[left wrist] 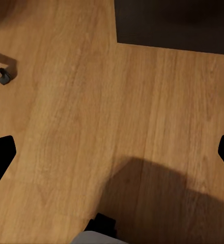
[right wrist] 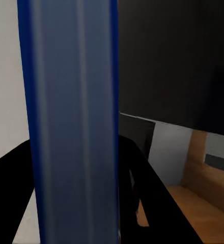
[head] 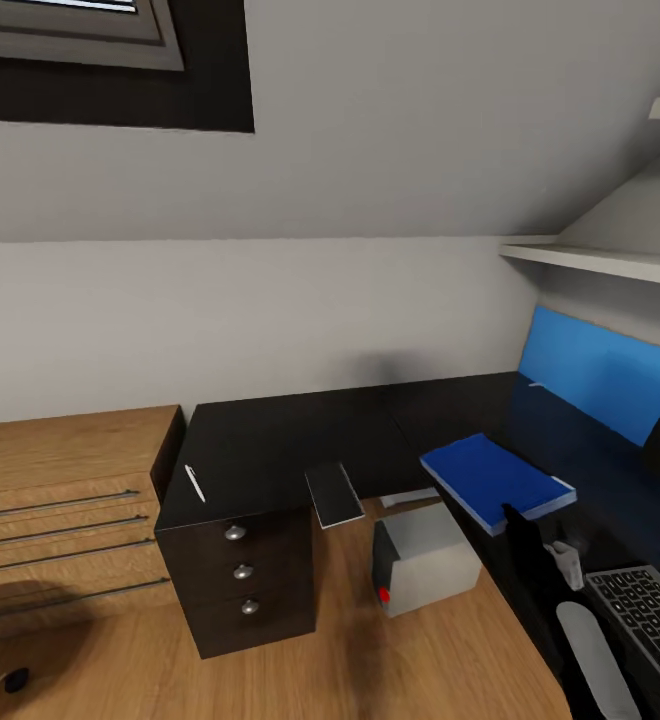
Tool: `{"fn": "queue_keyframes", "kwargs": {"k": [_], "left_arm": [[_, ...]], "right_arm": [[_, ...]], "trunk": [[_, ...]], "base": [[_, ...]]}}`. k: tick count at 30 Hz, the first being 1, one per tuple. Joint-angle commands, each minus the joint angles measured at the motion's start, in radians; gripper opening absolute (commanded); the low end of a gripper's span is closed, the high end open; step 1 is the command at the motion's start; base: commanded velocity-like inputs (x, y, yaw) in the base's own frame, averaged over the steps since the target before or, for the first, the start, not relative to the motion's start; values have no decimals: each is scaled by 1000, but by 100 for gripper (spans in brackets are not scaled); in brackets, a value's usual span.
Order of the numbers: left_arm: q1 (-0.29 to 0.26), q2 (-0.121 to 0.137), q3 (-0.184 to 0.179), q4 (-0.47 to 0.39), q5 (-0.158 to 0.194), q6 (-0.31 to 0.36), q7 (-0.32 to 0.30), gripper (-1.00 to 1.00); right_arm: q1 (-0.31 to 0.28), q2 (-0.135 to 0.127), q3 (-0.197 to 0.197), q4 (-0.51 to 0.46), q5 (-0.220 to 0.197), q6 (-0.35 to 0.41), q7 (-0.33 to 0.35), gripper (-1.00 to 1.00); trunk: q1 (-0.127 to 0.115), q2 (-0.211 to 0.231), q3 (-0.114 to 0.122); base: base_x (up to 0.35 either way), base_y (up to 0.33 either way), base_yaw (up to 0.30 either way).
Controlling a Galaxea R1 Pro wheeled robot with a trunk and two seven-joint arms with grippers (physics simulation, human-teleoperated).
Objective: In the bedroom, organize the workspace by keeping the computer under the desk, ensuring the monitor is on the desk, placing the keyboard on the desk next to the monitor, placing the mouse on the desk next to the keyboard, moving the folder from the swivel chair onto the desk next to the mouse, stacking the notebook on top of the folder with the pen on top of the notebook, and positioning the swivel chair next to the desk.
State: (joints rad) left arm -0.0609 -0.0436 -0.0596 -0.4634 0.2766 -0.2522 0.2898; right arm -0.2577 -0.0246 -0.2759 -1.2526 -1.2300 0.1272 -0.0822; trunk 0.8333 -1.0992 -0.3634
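The right gripper [right wrist: 76,203] is clamped on the blue folder [head: 497,480], holding it at the worktop [head: 270,440] edge near the keyboard [head: 645,610]. The left gripper [left wrist: 112,152] hangs open and empty above the floor. Notebook [head: 334,494] and pen [head: 195,483] remain unstacked; the computer [head: 425,558] sits below.

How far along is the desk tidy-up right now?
Done: computer under the desk, keyboard on it. In hand: the right gripper jaws clamp the blue folder over the desk. Left: notebook and pen still on the black drawer unit.
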Motion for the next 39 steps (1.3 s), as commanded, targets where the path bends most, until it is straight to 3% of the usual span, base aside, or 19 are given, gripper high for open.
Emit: {"fn": "queue_keyframes", "kwargs": {"k": [1,5,8,9,14,16,21,34,39], "left_arm": [[-1,0,-6,0,7,-4,6,100],[-1,-1,-6,0,7,-4,6,100],[-1,0,-6,0,7,-4,6,100],[-1,0,-6,0,7,-4,6,100],[-1,-1,-6,0,7,-4,6,100],[-1,-2,-6,0,7,-4,6,100],[-1,-4,-7,0,7,-4,6,100],[-1,-2,-7,0,9,-5,6,100],[-1,-2,-7,0,9,-4,6,100]], "right_arm": [[-2,5,2,-1,-8,-7,-7,-100],[-111,37,39,79,-7,-82,-26,-100],[-215,44,49,177,-6,-103,-42,-100],[-331,47,54,295,-5,-124,-49,-100],[-538,48,55,603,-7,-208,-53,-100],[-580,48,53,685,-9,-245,-52,-100],[-605,49,48,746,-12,-267,-51,-100],[-606,42,49,755,-7,-273,-12,-100],[-603,45,48,757,-10,-273,71,-100]], "trunk": [[0,-1,-1],[0,-1,-1],[0,-1,-1],[0,-1,-1],[0,-1,-1],[0,-1,-1],[0,-1,-1],[0,-1,-1],[0,-1,-1]], "base": [[0,0,0],[0,0,0],[0,0,0],[0,0,0],[0,0,0],[0,0,0],[81,0,0],[224,0,0],[33,0,0]]}}
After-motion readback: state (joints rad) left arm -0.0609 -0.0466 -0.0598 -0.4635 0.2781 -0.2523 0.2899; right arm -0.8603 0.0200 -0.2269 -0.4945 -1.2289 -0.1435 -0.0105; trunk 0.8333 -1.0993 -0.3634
